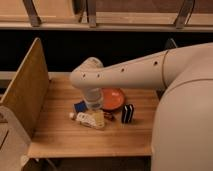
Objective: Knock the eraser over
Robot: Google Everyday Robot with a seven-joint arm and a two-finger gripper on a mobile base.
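The eraser (128, 114), a small dark block with a white stripe down its middle, stands upright on the wooden table (75, 140), just right of centre and in front of the orange plate (113, 98). My arm reaches in from the right and bends down at the table's middle. My gripper (96, 111) hangs below the arm's wrist, left of the eraser with a gap between them, right over the white oblong bottle-like object (89, 119). The wrist hides most of the gripper.
A flat blue piece (80, 106) lies left of the gripper. A tall wooden side panel (27, 87) walls the table's left edge. My white robot body (185, 125) fills the right side. A dark gap and a shelf lie behind the table.
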